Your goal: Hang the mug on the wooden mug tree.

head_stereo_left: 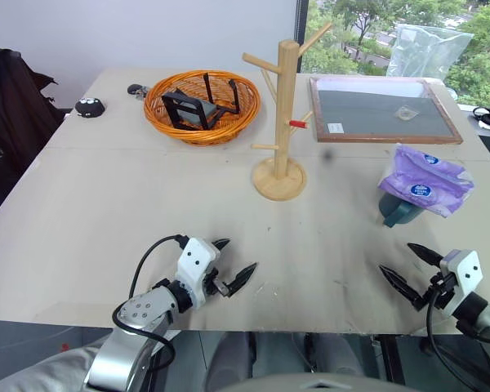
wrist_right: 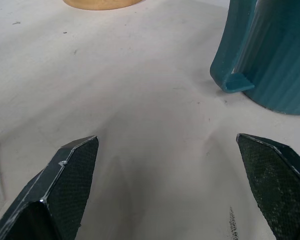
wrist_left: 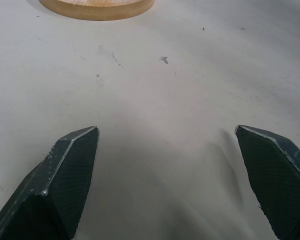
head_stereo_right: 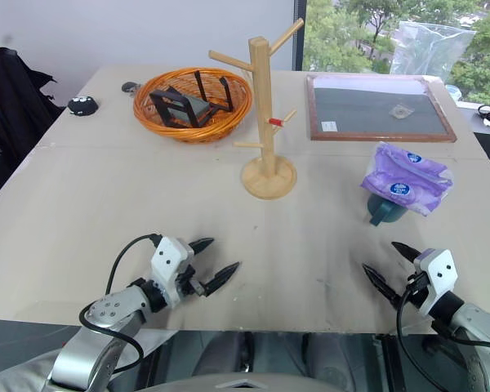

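The teal-blue mug (head_stereo_left: 400,212) stands on the table at the right, mostly covered by a purple plastic packet (head_stereo_left: 425,180) lying over it; its handle (wrist_right: 229,65) and ribbed side show in the right wrist view. The wooden mug tree (head_stereo_left: 281,122) stands upright on its round base (head_stereo_left: 279,179) in the middle of the table, one peg red-tipped. My left gripper (head_stereo_left: 235,263) is open near the table's front edge, nothing between its fingers. My right gripper (head_stereo_left: 408,267) is open too, empty, in front of the mug and apart from it.
An orange wicker basket (head_stereo_left: 201,104) with black stands in it sits behind and left of the tree. A framed grey board (head_stereo_left: 382,110) lies at the back right, a clear plastic bag (head_stereo_left: 429,51) behind it. A small dark object (head_stereo_left: 89,106) lies at the far left.
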Controlling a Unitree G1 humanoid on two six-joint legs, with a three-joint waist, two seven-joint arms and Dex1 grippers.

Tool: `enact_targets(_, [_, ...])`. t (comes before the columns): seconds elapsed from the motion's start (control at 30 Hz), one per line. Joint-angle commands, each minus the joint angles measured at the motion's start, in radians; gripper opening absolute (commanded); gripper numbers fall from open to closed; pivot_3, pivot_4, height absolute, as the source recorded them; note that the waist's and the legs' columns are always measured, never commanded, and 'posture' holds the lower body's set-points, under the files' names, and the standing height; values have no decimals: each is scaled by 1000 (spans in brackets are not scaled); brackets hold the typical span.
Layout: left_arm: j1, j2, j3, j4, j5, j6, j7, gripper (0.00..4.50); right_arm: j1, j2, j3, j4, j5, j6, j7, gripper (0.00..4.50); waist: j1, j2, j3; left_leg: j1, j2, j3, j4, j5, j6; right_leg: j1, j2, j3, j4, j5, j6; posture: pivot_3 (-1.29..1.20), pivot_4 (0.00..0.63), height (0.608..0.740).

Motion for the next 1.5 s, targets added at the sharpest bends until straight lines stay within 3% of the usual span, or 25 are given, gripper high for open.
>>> enact_targets(0.03, [-3, -6, -4, -16, -5, -25, -10, 4500, 7, 1, -30, -33, 12, -25, -1, 4456, 0, 0, 0, 0, 0, 0, 0, 0, 0, 0, 0, 0, 0, 0, 0, 0, 150, 737])
enact_targets(0.8, [-46, -8, 8, 13, -28, -34, -52, 4500, 22, 8, -35, -62, 2, -58, -27, 4456, 0, 0, 0, 0, 0, 0, 0, 0, 0, 0, 0, 0, 0, 0, 0, 0, 150, 737])
enact_targets(0.97, [-89, 24, 16, -19, -65, -21, -107, 4500, 30, -6, -63, -187, 7, -62, -53, 4456, 1, 0, 0, 0, 0, 0, 0, 0, 0, 0, 0, 0, 0, 0, 0, 0, 150, 737])
enact_targets(1.07, [-156, 55, 23, -52, -107, -3, -153, 4500, -13, -18, -116, -340, 1, -18, -145, 4456, 0, 0, 0, 0, 0, 0, 0, 0, 0, 0, 0, 0, 0, 0, 0, 0, 150, 737])
enact_targets(1.23, [-303, 111, 19, -111, -245, 125, -228, 4500, -193, -75, -37, -440, -143, 145, -284, 4456, 0, -1, 0, 0, 0, -1, 1, 0, 0, 0, 1, -1, 1, 0, 0, 0, 150, 737])
enact_targets(1.5, [-454, 127, 6, -171, -316, 223, -218, 4500, -426, -122, 179, -317, -470, 217, -388, 4456, 3, -1, 0, -3, -1, -1, 1, 0, -1, -2, 0, -2, 0, 0, 0, 0, 150, 737])
